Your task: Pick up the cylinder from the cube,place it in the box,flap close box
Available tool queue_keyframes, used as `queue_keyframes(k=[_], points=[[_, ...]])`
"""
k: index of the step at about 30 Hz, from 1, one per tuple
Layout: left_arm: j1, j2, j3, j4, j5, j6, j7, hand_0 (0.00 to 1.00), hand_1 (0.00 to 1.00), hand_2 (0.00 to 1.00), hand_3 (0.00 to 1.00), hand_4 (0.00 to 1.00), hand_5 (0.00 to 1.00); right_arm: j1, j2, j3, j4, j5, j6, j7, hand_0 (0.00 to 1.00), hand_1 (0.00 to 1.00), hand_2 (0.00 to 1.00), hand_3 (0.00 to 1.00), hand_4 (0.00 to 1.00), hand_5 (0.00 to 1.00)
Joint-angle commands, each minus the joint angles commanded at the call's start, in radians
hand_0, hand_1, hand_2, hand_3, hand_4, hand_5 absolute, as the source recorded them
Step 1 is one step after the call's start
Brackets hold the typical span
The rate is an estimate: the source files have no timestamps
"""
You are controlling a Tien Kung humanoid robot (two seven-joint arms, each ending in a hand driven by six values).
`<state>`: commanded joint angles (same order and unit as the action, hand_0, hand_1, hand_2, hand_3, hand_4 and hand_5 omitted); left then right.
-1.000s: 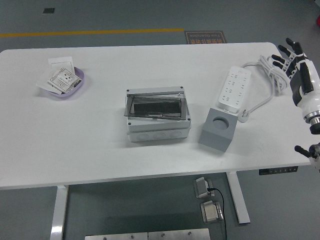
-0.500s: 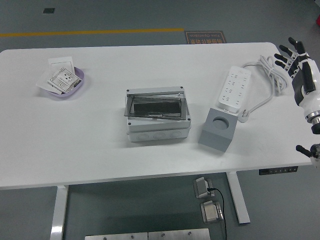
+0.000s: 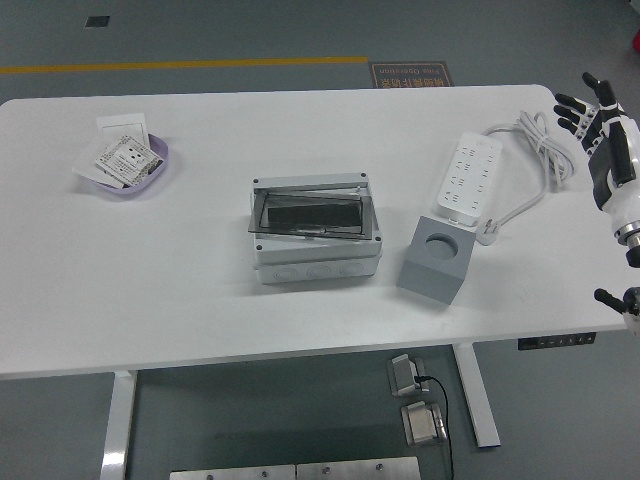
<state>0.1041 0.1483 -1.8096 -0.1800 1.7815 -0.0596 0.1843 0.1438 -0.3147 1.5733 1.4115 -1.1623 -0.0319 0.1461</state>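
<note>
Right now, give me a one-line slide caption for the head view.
Right hand open at the table's right edge; grey cube beside the box, power strip behind.

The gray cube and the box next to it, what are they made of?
The gray cube looks like matte plastic or maybe foam: flat dull gray, no shine, with a round hole in its top. The box looks like hard light-gray plastic with molded round marks on its front; its flap is dark, see-through plastic, since you can see through it.

Lab/workshop: grey floor w/ yellow line [image 3: 180, 66], white bench [image 3: 200, 280], power strip [image 3: 465, 180].
</note>
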Motion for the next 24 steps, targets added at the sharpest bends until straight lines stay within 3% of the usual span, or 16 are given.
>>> queue_keyframes(k=[1, 2, 7, 8, 13, 14, 24], points=[[0.0, 0.0, -0.001, 0.0, 0.001, 0.0, 0.0, 0.612, 0.674, 0.65, 0.609, 0.706, 0.366, 0.0, 0.0, 0.001, 0.001, -0.006, -0.003, -0.001, 0.896, 0.818, 0.791, 0.982, 0.998, 0.998], [0.0, 0.0, -0.002, 0.0, 0.001, 0.0, 0.0, 0.612, 0.67, 0.602, 0.577, 0.587, 0.244, 0.0, -0.001, 0.001, 0.002, -0.011, -0.004, -0.002, 0.89, 0.814, 0.791, 0.98, 0.998, 0.998], [0.0, -0.001, -0.001, 0.0, 0.0, 0.001, 0.0, 0.612, 0.67, 0.602, 0.577, 0.587, 0.244, -0.001, -0.001, 0.002, 0.005, -0.02, -0.007, -0.004, 0.89, 0.814, 0.791, 0.98, 0.998, 0.998], [0.0, -0.001, -0.001, 0.0, -0.001, 0.001, 0.0, 0.609, 0.642, 0.583, 0.563, 0.505, 0.172, -0.001, -0.001, 0.002, 0.005, -0.02, -0.006, -0.004, 0.878, 0.832, 0.82, 0.667, 0.799, 0.67], [0.0, -0.002, 0.004, 0.0, -0.006, 0.002, 0.0, 0.609, 0.642, 0.583, 0.563, 0.505, 0.172, -0.001, 0.0, 0.002, 0.005, -0.021, -0.004, -0.007, 0.878, 0.832, 0.82, 0.667, 0.799, 0.67], [0.0, -0.003, 0.004, 0.0, -0.006, 0.002, 0.001, 0.609, 0.655, 0.592, 0.575, 0.538, 0.178, -0.001, 0.0, 0.002, 0.005, -0.021, -0.004, -0.007, 0.882, 0.847, 0.855, 0.556, 0.77, 0.61], [0.001, -0.004, -0.002, 0.0, 0.001, 0.002, 0.0, 0.609, 0.668, 0.599, 0.583, 0.576, 0.204, -0.001, 0.0, 0.0, 0.007, -0.026, -0.006, -0.012, 0.883, 0.846, 0.864, 0.517, 0.762, 0.619]])
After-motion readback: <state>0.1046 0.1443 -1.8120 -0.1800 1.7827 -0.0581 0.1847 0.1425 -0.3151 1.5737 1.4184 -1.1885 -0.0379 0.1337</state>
